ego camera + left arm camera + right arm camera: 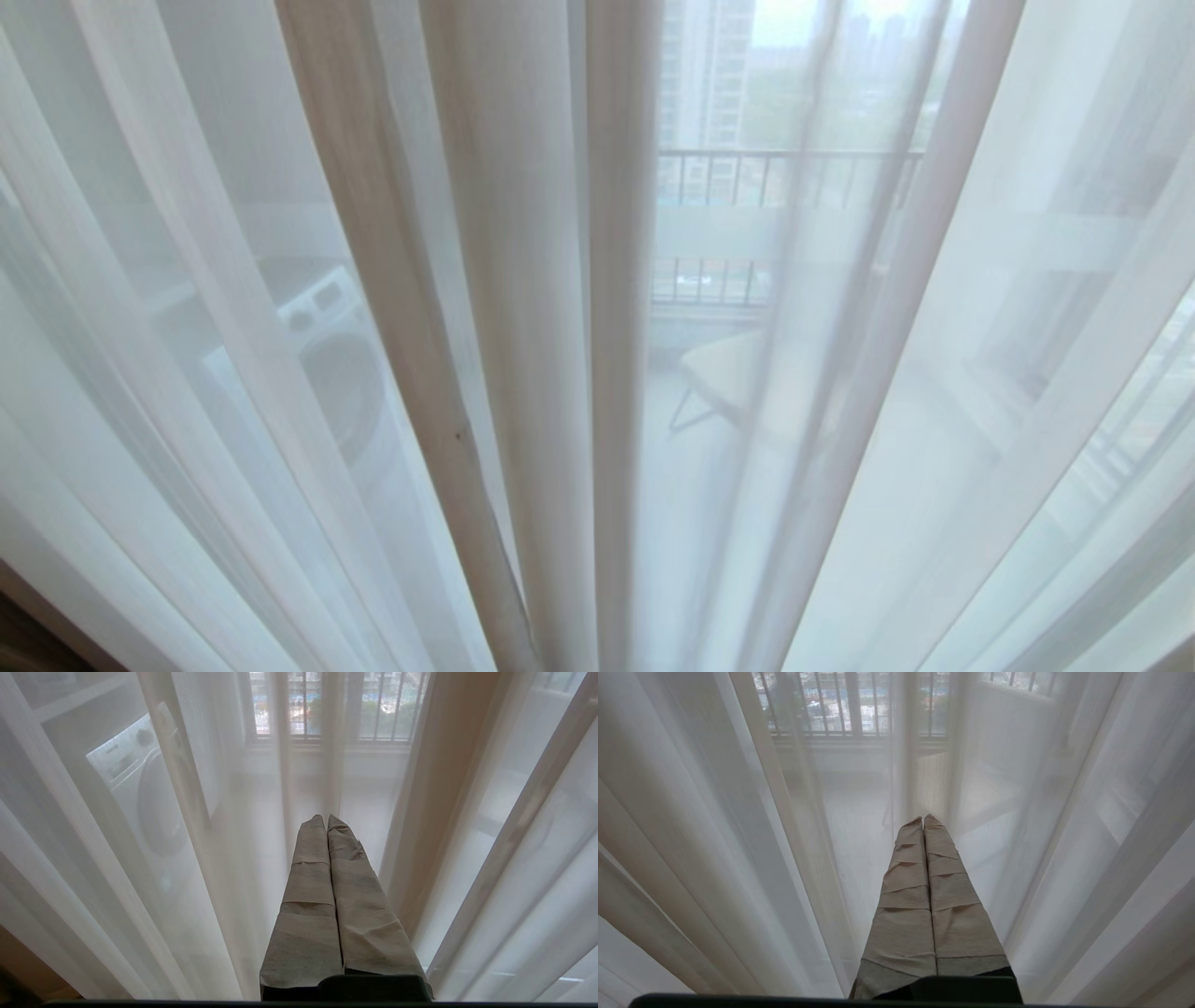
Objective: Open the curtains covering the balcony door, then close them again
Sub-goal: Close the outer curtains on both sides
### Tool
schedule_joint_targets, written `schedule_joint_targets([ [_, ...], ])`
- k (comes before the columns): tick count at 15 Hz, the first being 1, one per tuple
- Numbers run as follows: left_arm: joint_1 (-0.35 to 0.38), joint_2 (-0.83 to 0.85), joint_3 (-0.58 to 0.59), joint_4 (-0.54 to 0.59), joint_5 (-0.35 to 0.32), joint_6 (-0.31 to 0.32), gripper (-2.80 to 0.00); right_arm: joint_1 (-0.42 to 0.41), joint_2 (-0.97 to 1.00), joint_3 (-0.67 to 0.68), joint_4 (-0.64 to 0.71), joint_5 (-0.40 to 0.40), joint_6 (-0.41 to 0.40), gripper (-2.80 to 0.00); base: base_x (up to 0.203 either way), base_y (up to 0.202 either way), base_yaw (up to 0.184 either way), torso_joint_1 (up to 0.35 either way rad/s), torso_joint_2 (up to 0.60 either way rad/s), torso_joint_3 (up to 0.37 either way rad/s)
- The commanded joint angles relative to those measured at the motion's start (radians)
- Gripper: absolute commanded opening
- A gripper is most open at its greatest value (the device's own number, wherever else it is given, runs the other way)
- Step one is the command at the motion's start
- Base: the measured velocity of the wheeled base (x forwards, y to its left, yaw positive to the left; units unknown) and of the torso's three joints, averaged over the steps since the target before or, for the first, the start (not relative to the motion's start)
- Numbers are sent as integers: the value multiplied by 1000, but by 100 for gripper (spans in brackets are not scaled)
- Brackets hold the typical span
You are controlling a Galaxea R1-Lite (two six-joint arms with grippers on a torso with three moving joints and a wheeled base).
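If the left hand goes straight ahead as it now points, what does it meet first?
Most likely the sheer curtain hanging just past the shut left hand; how near it hangs is unclear.

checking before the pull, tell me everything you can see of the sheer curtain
The sheer curtain is thin, white and translucent, hanging in long vertical folds across the whole head view. It is drawn shut; a washing machine, a chair and a railing show hazily through it. Both the left gripper and the right gripper point at it with fingers shut, holding none of it.
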Motion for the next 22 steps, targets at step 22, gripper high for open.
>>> schedule_joint_targets([
  [22,0,-2,0,-1,1,-2,-280,0,0,0,-1,0,-1,-280,0,130,0,1,1,2],
])
